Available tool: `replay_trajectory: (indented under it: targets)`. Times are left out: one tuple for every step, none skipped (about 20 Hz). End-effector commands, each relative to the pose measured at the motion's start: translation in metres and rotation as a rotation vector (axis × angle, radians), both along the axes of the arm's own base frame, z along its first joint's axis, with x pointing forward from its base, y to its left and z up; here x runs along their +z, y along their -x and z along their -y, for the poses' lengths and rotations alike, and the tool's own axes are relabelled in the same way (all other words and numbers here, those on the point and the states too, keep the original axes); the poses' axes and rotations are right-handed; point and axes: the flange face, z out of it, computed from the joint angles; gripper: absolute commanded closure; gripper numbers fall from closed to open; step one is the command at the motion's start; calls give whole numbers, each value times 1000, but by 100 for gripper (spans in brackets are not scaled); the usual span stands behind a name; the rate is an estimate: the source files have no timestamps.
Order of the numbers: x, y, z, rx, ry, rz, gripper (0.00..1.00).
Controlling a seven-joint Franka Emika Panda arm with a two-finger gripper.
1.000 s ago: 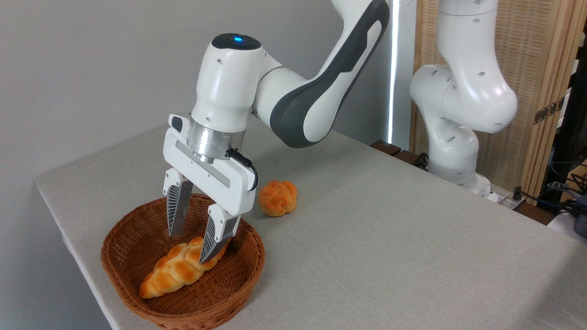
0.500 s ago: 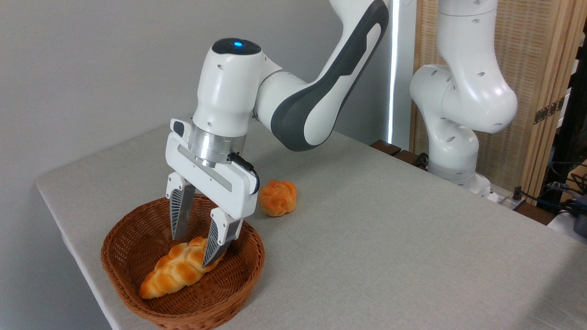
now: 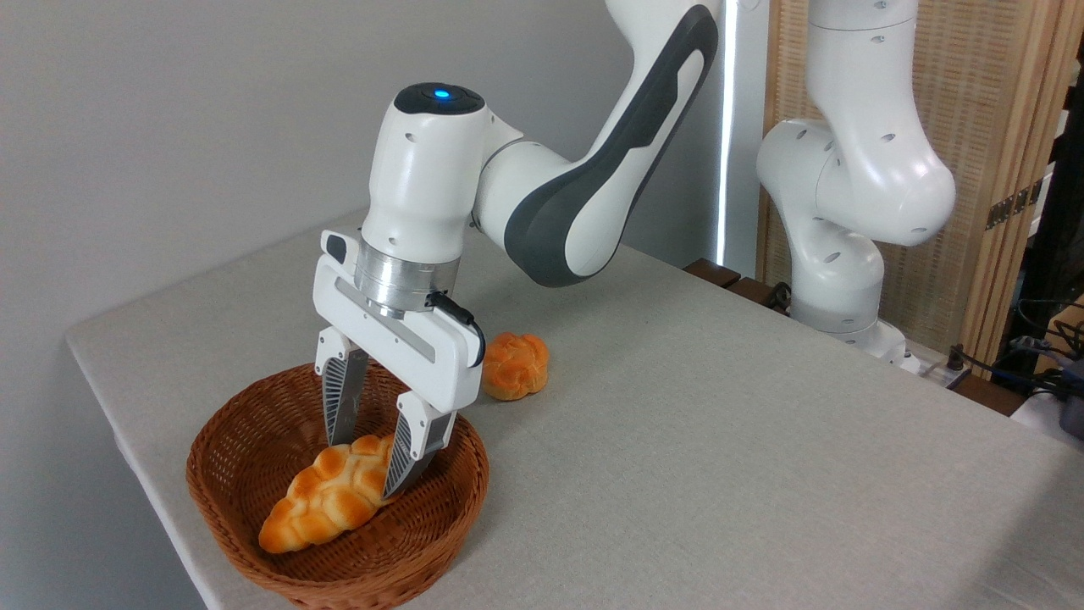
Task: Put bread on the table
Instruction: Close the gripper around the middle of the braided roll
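Nearest the camera, at the table's [image 3: 762,440] front-left corner: a brown wicker basket [image 3: 254,542], round and shallow. Inside it, the bread [image 3: 326,500], a long braided golden loaf lying on the basket floor, near end pointing toward the front-left rim, far end up between the fingers. Not on the table itself.

Just above the loaf's far end: the gripper [image 3: 370,462], pointing down into the basket. 2 grey ribbed fingers [image 3: 341,407] parted, 1 on each side of the loaf's far end; the right one overlapping the loaf at its edge, the left one just behind it. Cannot tell whether either finger actually presses the bread. Loaf resting on the basket, not lifted.

Behind the basket, on the grey-beige cloth: a small round orange bun [image 3: 514,366], partly hidden on its left by the white gripper body, well clear of the basket rim.

Farther up and back: the white and dark grey arm [image 3: 584,178], wrist lit by 1 blue light, bending back and up out of the top of the picture. Beyond that, a plain grey wall [image 3: 169,127] and a woven screen [image 3: 982,169].
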Motion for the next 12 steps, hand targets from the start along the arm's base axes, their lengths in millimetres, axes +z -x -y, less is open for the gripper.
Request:
replay_trajectory:
  targets:
    - [-5, 5, 1, 2, 1, 6, 25]
    - [-5, 5, 1, 3, 2, 6, 32]
    - [-5, 5, 2, 1, 2, 6, 36]
    - [-5, 5, 1, 3, 2, 6, 39]
    - [-5, 5, 1, 3, 2, 6, 43]
    - [-5, 5, 1, 3, 2, 6, 46]
    - [-5, 5, 2, 1, 2, 6, 49]
    - [-5, 5, 1, 3, 2, 6, 50]
    - [-5, 5, 2, 1, 2, 4, 52]
    - [-5, 5, 1, 3, 2, 6, 54]
    - [-5, 5, 2, 1, 2, 6, 54]
    - [-5, 5, 1, 2, 2, 4, 55]
